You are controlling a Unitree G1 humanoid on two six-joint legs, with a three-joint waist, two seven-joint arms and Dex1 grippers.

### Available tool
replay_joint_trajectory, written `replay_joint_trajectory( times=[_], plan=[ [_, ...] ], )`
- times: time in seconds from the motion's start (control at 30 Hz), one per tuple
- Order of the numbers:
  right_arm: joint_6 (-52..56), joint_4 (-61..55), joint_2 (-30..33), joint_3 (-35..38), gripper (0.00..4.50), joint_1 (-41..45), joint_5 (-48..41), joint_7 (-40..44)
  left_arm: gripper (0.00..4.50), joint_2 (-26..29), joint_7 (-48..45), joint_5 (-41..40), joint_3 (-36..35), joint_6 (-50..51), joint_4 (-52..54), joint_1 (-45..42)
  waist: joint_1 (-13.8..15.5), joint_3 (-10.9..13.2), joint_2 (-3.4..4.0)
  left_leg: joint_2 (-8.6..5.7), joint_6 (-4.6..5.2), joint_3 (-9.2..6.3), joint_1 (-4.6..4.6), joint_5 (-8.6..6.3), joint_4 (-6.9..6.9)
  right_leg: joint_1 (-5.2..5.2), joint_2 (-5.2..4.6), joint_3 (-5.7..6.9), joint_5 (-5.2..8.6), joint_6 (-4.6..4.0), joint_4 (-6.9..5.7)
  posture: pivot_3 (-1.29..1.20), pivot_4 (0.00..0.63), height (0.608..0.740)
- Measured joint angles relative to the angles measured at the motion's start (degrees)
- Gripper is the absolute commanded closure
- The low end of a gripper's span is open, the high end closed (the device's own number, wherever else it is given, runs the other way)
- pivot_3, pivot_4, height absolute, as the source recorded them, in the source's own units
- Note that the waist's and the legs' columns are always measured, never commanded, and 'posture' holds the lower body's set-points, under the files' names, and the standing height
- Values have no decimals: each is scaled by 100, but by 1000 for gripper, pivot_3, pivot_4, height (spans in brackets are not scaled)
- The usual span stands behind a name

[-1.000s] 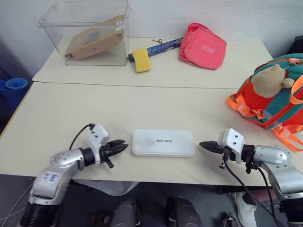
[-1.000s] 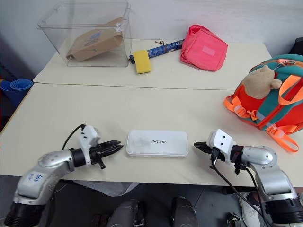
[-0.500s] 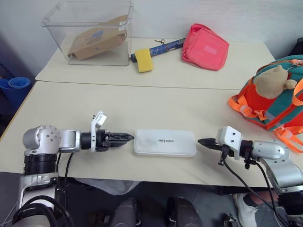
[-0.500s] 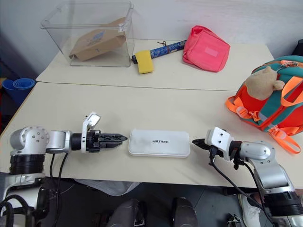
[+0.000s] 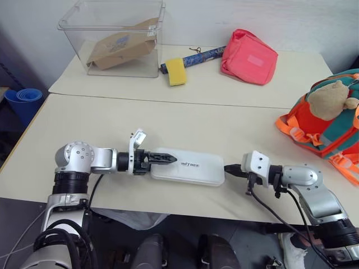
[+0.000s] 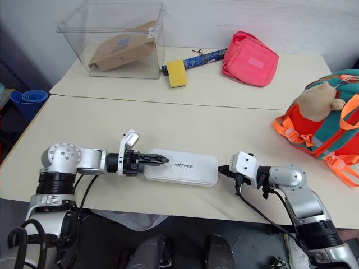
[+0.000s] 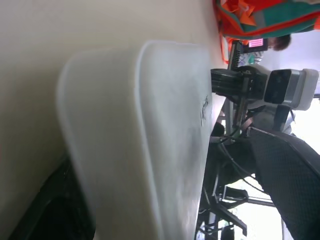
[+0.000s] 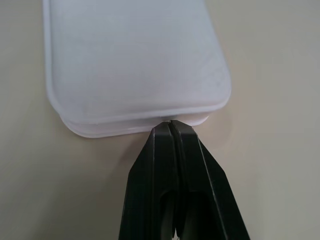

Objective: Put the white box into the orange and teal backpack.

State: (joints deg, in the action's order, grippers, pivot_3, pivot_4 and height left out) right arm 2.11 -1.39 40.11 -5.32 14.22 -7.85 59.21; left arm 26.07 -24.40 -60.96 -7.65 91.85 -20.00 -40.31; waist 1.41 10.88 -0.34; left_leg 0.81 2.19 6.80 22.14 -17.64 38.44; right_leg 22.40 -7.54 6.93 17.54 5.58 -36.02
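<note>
The white box (image 5: 190, 166) lies flat near the table's front edge, lettering up. My left gripper (image 5: 162, 157) is open and straddles the box's left end. In the left wrist view the box (image 7: 150, 140) sits between the two fingers, with a gap to the finger (image 7: 295, 190) over its lettered face. My right gripper (image 8: 171, 125) is shut, and its tips press against the box's right short edge (image 8: 135, 125). The orange and teal backpack (image 5: 331, 134), with a tan bear charm (image 5: 331, 96), stands at the far right, apart from both grippers.
On the back table stand a clear bin (image 5: 120, 36) holding a brown paper bag, a yellow sponge (image 5: 177, 72), a blue stick (image 5: 199, 55) and a pink-red pouch (image 5: 249, 56). A blue rolled mat (image 5: 22, 101) lies beyond the table's left side.
My left gripper moved right, rolled over and opened around the box's left end. The right gripper slid left until its shut tips met the box's right end. The camera shifted slightly.
</note>
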Motion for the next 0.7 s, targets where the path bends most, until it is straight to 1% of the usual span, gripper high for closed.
replay_joint_trajectory(
  times=[0.1,0.13,0.17,0.27,0.3,0.4,0.43,0.5,0.57,0.6,0.63,0.7],
  plan=[
    [-55,68,12,4,4500,-20,12,4,1538,29,72,-238,164,41,-97,58,-25,1,-2,4,0,0,3,0,-2,3,2,0,-1,2,0,0,150,740],
    [-87,65,36,9,4500,-52,3,27,1938,57,85,-321,224,53,-97,59,-28,1,-2,6,-1,1,3,1,-2,3,2,0,-1,2,0,0,150,740],
    [-102,62,43,12,4500,-78,-5,44,2147,82,95,-384,245,55,-98,59,-29,1,-2,7,-2,1,3,1,-2,3,2,0,-1,2,1,0,150,740],
    [-169,29,99,85,4500,-251,-76,92,3048,103,76,-641,252,53,-91,56,-36,1,-2,7,-2,1,2,1,-1,3,2,-1,-1,2,1,0,150,740],
    [-179,-32,134,200,4500,-397,-164,97,3218,109,67,-676,250,56,-80,61,-30,1,-2,7,-2,1,2,1,-2,3,1,0,-1,2,2,0,150,740],
    [27,-236,181,986,3959,-1136,-677,-19,3234,116,-16,-655,87,-13,305,347,-2,2,-3,3,-1,-3,6,1,-12,1,2,2,-1,2,4,0,150,740],
    [161,-299,180,1388,3662,-1446,-881,-148,3234,151,-148,-631,69,-144,672,551,-7,2,-3,2,0,-2,7,0,-13,1,1,1,-1,2,6,0,150,740],
    [291,-406,165,1894,2969,-1824,-1123,-334,3234,290,-620,-590,111,-453,1301,873,-11,2,-4,3,-1,0,7,0,-15,3,1,-1,-1,2,7,0,150,740],
    [324,-536,97,2594,2304,-2406,-1372,-532,3234,467,-1453,-451,185,-1191,2153,1290,-11,2,-4,10,-11,3,1,-3,-19,2,1,-5,1,-2,24,0,150,740],
    [339,-541,60,2815,1989,-2548,-1445,-593,3234,544,-1723,-339,232,-1488,2409,1423,-11,2,-4,11,-13,6,0,-2,-19,2,1,-7,1,-2,33,0,150,740],
    [350,-538,-2,3134,1643,-2752,-1560,-684,3234,636,-2143,-116,309,-1989,2737,1634,-11,1,-1,11,-15,12,-2,-1,-26,3,3,-10,1,-3,40,0,150,740],
    [364,-452,-53,3628,1036,-2988,-1700,-829,3234,684,-2764,232,435,-2744,3083,1941,-21,0,1,12,-18,25,-7,-2,-28,5,2,-23,2,-3,41,0,150,740]
  ],
)
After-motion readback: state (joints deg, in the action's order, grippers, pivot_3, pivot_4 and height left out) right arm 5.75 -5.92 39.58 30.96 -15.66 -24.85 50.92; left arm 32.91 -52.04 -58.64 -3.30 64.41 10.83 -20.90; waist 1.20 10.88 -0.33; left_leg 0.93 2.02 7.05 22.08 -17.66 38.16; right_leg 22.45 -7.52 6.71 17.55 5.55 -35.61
